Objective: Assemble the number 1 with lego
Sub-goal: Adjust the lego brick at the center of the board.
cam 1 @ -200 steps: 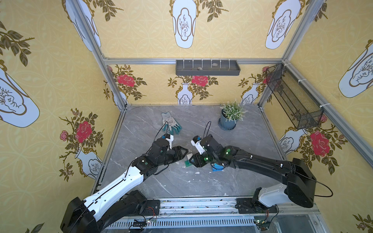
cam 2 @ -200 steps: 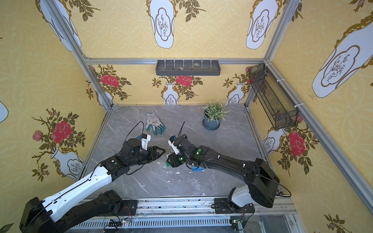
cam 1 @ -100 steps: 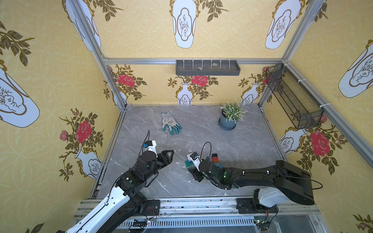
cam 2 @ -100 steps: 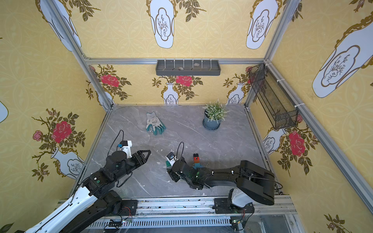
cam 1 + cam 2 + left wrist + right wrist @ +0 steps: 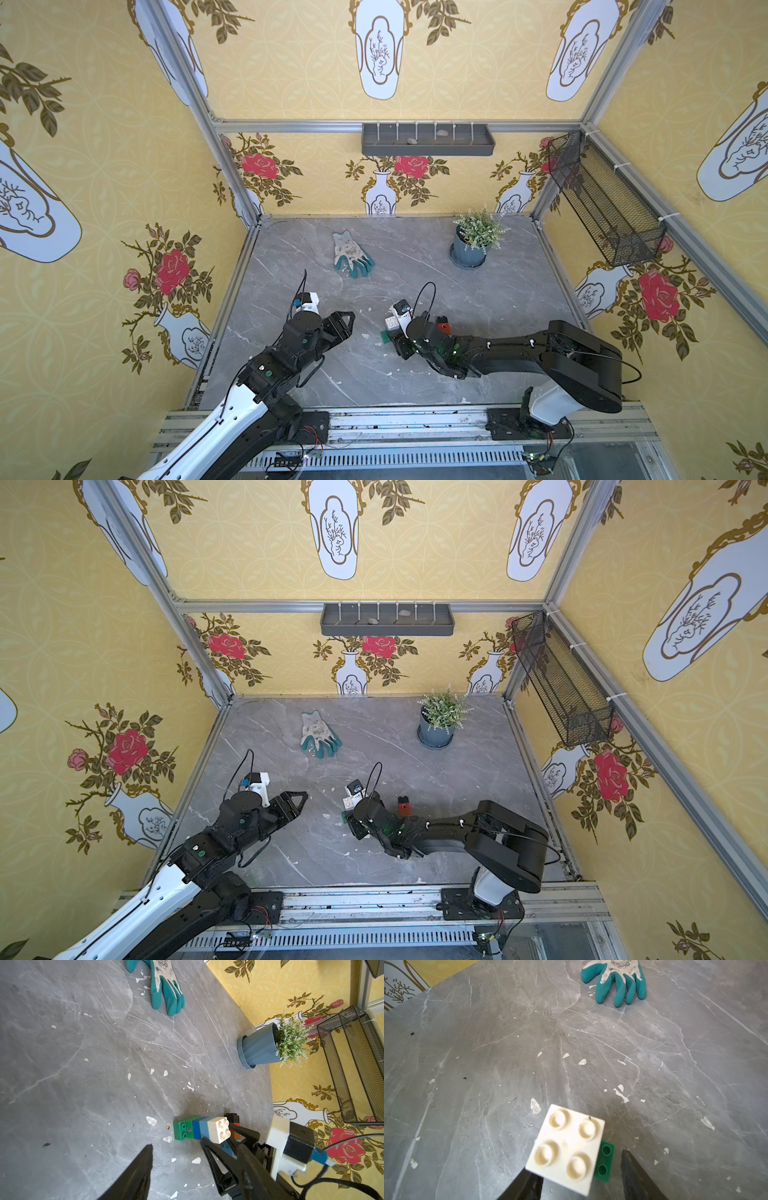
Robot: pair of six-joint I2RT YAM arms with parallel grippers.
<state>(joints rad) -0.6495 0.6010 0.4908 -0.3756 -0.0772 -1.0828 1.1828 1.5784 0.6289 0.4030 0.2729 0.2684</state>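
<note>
And there we had it: the lego column [image 5: 204, 1129] stood upright on the table [image 5: 415, 291]. A long green brick [image 5: 182, 1130] sat at the foot, then another green one, then blue, then light blue, with the white brick [image 5: 566, 1147] capping it off. Five high and studs up, so by our reckoning the shaft of the 1 was mostly there.

What was left? A red brick and a black one [image 5: 443, 327] sat together near the column on the right arm's side, not part of it. Whether those two were clipped to each other, we could not tell. We judged them the likely pieces yet to go on, if the figure wanted a flag or more height.

Now the fingers. The right gripper [image 5: 579, 1161] straddled the column near its top, jaws spread. One finger [image 5: 633, 1176] stood clear of the bricks, with green showing in the gap. The other was tucked under the white brick's edge, where we could not make out contact. We saw no pinch.

The left gripper [image 5: 349, 319] hung well apart from the column across bare table. Its fingers were parted too, with nothing between them.
</note>
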